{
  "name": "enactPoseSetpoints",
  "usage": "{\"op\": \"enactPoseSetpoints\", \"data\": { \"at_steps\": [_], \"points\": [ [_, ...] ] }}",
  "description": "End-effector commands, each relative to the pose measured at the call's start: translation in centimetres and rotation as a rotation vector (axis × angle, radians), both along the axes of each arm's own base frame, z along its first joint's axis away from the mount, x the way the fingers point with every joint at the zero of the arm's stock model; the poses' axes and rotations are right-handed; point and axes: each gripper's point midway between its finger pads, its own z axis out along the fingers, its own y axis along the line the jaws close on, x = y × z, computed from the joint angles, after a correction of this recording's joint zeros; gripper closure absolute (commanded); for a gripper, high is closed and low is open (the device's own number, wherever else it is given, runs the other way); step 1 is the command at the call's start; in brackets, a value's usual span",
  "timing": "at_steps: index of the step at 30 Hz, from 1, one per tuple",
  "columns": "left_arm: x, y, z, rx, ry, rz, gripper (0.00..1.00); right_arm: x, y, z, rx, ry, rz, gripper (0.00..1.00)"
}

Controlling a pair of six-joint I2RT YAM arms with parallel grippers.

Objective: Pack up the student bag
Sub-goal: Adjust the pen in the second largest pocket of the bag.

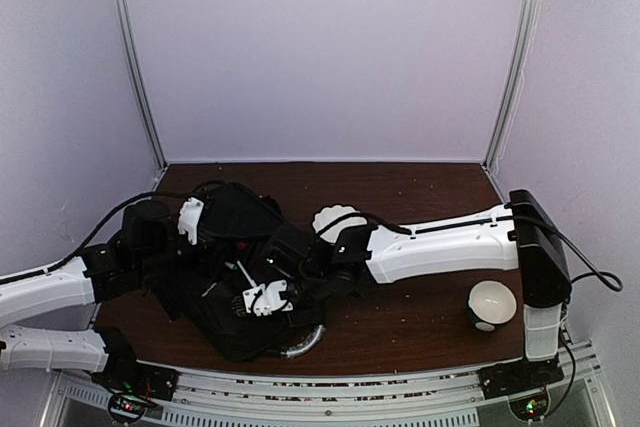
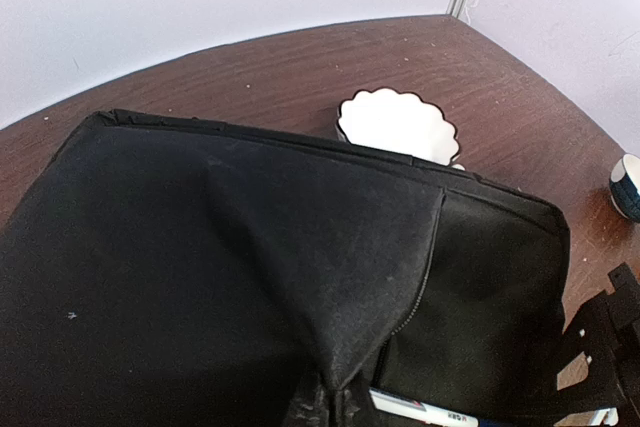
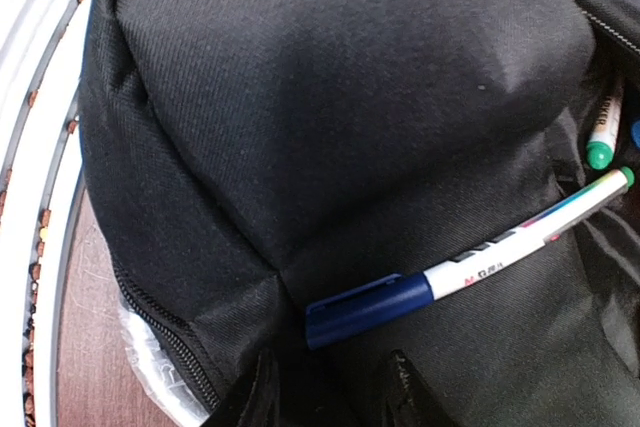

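The student bag (image 1: 235,277), a large black backpack, lies at the table's left-centre, its silvery handle (image 1: 305,342) at the near edge. My left gripper (image 2: 345,402) is shut on a pinched fold of the bag's fabric, pulling it up beside an open zip. A white marker with a blue cap (image 3: 460,272) lies across the bag's fabric at the opening. My right gripper (image 3: 330,387) stands open just short of its cap, nothing between the fingers. A second, green-tipped marker (image 3: 603,132) pokes from inside the bag.
A white scalloped dish (image 1: 338,219) sits right behind the bag, against my right wrist. A white-and-dark bowl (image 1: 492,305) stands near the right arm's base. The metal rail (image 3: 30,147) runs along the near table edge.
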Motion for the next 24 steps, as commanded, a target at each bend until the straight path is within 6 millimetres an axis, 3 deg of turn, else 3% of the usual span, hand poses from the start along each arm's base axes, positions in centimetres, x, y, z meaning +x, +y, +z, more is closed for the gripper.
{"op": "enactPoseSetpoints", "data": {
  "at_steps": [1,4,9,24],
  "points": [
    [1.0,-1.1,5.4,-0.130,-0.156,-0.011,1.00,-0.1,1.1,0.1,0.014,-0.022,0.018,0.63],
    [1.0,-1.0,5.4,-0.131,-0.158,-0.008,1.00,0.1,1.3,-0.2,0.010,-0.030,0.011,0.63],
    [0.9,-1.0,5.3,-0.127,-0.156,-0.009,1.00,2.5,2.2,-0.2,0.033,-0.125,-0.071,0.64],
    [0.8,-0.7,5.5,-0.121,-0.160,-0.006,1.00,7.2,4.8,3.5,0.209,-0.357,-0.209,0.72]
  ]
}}
